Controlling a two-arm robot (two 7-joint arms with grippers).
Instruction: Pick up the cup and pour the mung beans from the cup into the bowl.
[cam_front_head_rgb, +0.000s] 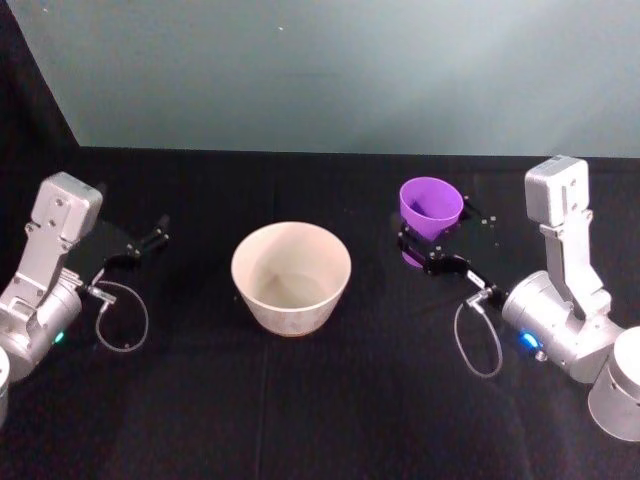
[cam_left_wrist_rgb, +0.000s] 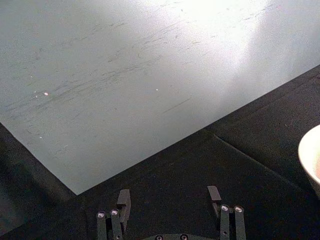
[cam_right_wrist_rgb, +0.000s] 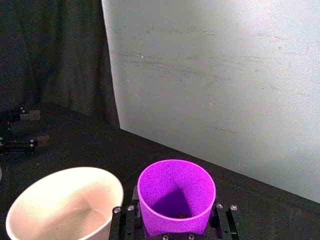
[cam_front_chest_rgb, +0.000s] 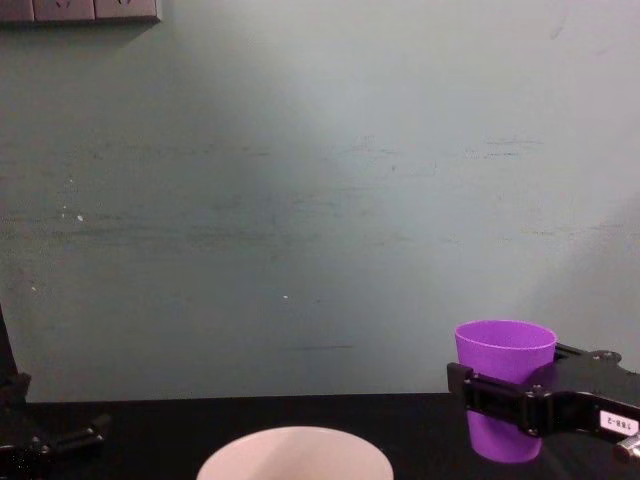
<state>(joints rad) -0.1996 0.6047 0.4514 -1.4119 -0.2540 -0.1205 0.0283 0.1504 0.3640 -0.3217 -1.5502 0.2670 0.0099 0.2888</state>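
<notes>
The purple cup (cam_front_head_rgb: 430, 207) is held upright above the black table, to the right of the bowl, with my right gripper (cam_front_head_rgb: 432, 254) shut around its lower half. From the side, the cup (cam_front_chest_rgb: 505, 385) hangs clear of the table in the gripper (cam_front_chest_rgb: 520, 400). Its inside (cam_right_wrist_rgb: 176, 192) shows dark at the bottom. The pale cream bowl (cam_front_head_rgb: 291, 277) stands at the table's middle; its rim (cam_front_chest_rgb: 294, 452) and bare inside (cam_right_wrist_rgb: 65, 207) show too. My left gripper (cam_front_head_rgb: 140, 246) rests open at the far left, fingers (cam_left_wrist_rgb: 123, 200) apart with nothing between them.
A black cloth covers the table (cam_front_head_rgb: 320, 400). A pale green wall (cam_front_head_rgb: 350, 70) stands close behind it. A cable loop (cam_front_head_rgb: 478, 345) hangs from each wrist.
</notes>
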